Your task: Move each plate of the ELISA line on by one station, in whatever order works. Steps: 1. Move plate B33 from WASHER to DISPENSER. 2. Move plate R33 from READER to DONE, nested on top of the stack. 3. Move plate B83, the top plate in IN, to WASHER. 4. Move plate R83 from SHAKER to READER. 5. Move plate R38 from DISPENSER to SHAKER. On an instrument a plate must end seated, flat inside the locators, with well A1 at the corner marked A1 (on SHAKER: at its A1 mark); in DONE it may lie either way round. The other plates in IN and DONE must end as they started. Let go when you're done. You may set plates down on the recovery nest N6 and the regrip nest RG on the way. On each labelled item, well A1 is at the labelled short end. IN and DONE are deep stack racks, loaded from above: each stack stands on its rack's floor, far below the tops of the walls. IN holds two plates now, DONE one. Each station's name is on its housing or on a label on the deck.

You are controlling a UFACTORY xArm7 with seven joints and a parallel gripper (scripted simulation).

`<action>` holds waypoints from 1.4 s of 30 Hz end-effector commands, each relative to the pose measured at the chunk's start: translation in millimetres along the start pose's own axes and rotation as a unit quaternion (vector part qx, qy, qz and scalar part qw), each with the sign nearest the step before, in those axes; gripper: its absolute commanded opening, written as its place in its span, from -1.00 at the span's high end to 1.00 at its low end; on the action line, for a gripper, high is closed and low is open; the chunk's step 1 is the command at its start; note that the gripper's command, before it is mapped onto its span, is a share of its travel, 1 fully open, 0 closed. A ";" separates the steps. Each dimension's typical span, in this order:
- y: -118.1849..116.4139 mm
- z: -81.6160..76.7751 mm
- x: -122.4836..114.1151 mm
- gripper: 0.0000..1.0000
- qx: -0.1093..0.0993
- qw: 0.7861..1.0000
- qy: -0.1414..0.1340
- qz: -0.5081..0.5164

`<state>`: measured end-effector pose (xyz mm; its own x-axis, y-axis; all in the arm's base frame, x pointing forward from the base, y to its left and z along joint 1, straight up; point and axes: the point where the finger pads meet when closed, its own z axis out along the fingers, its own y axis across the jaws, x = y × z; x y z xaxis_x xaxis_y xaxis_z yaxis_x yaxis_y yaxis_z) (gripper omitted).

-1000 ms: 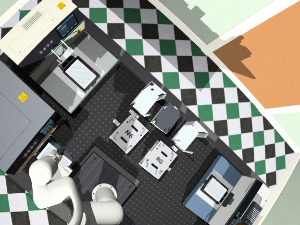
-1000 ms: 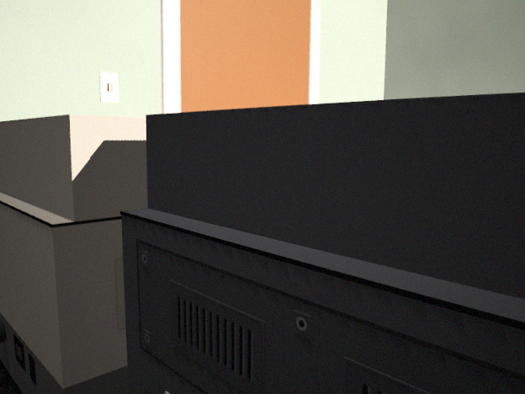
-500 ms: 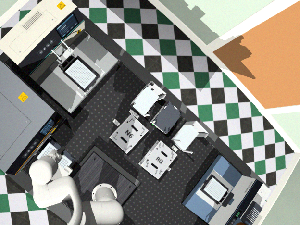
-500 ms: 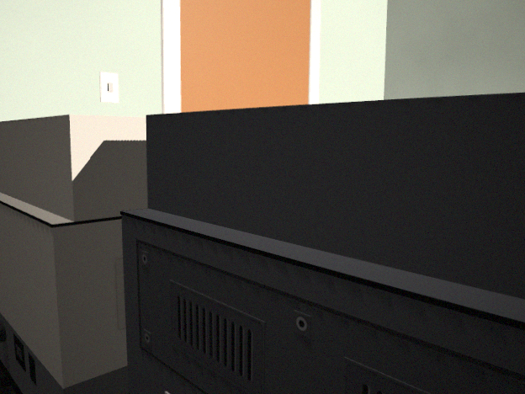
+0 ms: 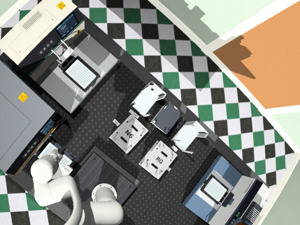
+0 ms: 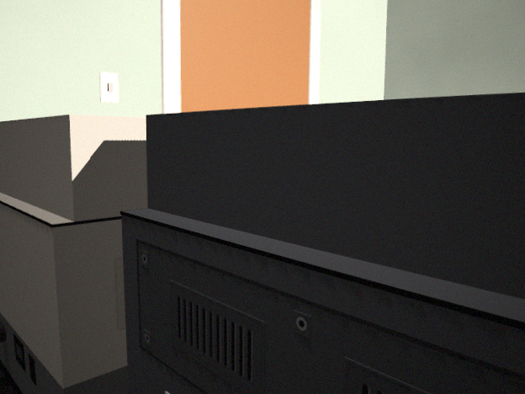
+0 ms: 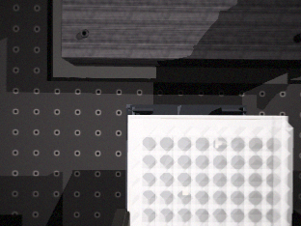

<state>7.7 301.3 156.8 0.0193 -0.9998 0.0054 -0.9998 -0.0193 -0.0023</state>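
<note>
- Claw [image 5: 56,155] clamped wide across a white well plate [image 7: 207,169]; its fingers are hidden under the wrist in the top view and out of frame in the wrist view.
- Plate label not readable, so which of the five it is cannot be told. It sits at the open front of the grey unit [image 5: 21,116], at the arm's left.
- A dark frame [image 7: 185,110] peeks out just past the plate's far edge. Whether the plate rests in it or hangs above it cannot be told.
- Likely step: seating the plate on this station, or lifting it off.
- Risk: letting go while the plate is off square to the frame would leave it tilted on a locator, not flat.
- Risk: the A1 end cannot be checked from here; a plate turned the wrong way round would fail the step.
- Risk: the unit's housing stands close beside the wrist, so a sideways swing could knock it.
- On the dotted tabletop [image 5: 101,108], nests N6 [image 5: 116,136] and RG [image 5: 147,167] look free.
- Beyond them, two white racks [image 5: 158,90] flank a dark block [image 5: 167,117].
- Farthest, the cream unit [image 5: 36,21] and blue unit [image 5: 193,201] each carry a plate.
</note>
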 end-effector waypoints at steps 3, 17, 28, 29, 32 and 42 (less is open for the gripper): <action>-0.1 5.3 -1.3 1.00 0.000 1.000 -0.002 0.000; -0.1 21.3 -1.4 1.00 0.000 1.000 -0.002 0.000; -0.1 33.3 -1.4 1.00 0.000 1.000 -0.002 0.000; -0.1 34.7 -1.4 1.00 0.000 1.000 -0.002 0.000; -0.1 38.7 -1.4 1.00 0.000 1.000 -0.002 0.000; -0.1 43.9 -1.5 1.00 0.000 1.000 -0.002 0.000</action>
<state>7.9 301.3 111.9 0.0193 -0.9998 0.0052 -0.9998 -0.0193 -0.0023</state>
